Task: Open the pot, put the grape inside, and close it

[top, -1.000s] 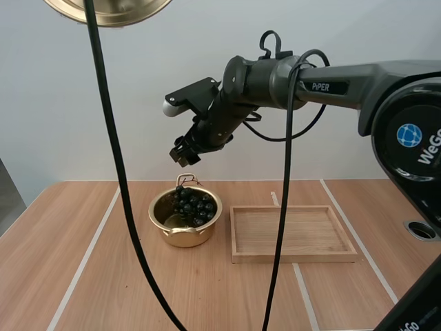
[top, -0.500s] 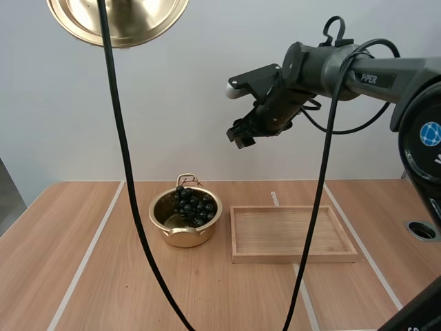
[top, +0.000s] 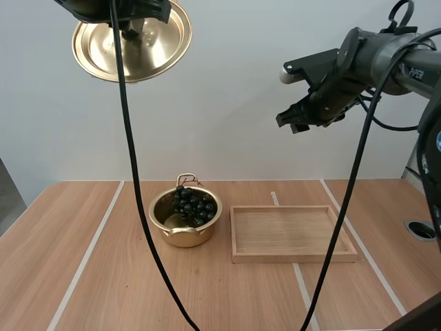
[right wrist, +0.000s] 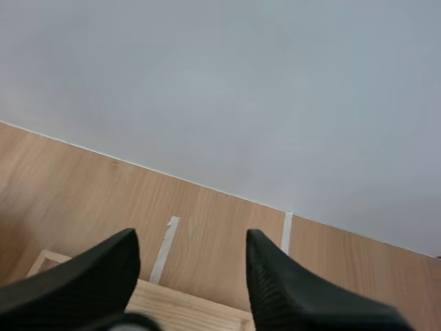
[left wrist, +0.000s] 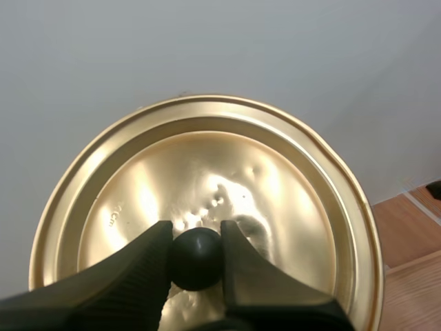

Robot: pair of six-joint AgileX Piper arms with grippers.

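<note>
A gold pot (top: 185, 219) stands open on the wooden table with a bunch of dark grapes (top: 193, 204) inside it. High above and left of the pot, my left gripper (top: 131, 29) holds the gold lid (top: 133, 43) up in the air. In the left wrist view its fingers (left wrist: 148, 258) pinch the lid's black knob (left wrist: 196, 258) against the lid (left wrist: 207, 200). My right gripper (top: 291, 122) hangs high at the right, above the wooden tray (top: 293, 233). It is open with nothing between its fingers (right wrist: 275, 276).
The wooden tray's rim (right wrist: 158, 296) lies right of the pot and shows under my right gripper. White tape lines (top: 88, 256) run across the table. A round hole (top: 421, 229) sits in the table at the far right.
My right gripper has risen and swung right, from just above the pot to high over the tray. The lid in my left gripper has come lower and further into the high view.
</note>
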